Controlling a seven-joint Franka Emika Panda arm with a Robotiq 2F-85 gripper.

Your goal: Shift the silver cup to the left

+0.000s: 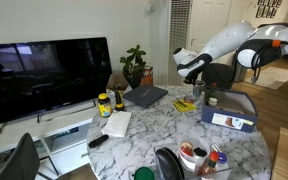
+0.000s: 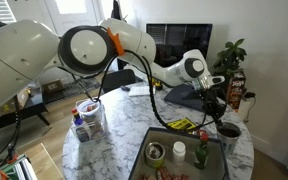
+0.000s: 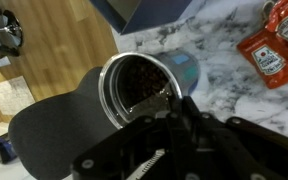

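Note:
The silver cup (image 3: 134, 85) fills the middle of the wrist view; I look down into its dark inside past a shiny rim. My gripper (image 3: 170, 104) has its dark fingers drawn together on the rim's near-right edge, one finger reaching inside. In both exterior views the cup (image 2: 229, 130) (image 1: 193, 89) is at the table's edge, just beside and below the gripper (image 2: 208, 110) (image 1: 197, 90).
Red sauce packets (image 3: 274, 50) lie on the marble by the cup. A black chair (image 3: 54, 130) is below the table edge. A laptop (image 1: 144, 96), yellow-lidded jar (image 1: 104, 103), plant (image 1: 134, 65), blue tray (image 1: 231, 112) and TV (image 1: 44, 75) surround it.

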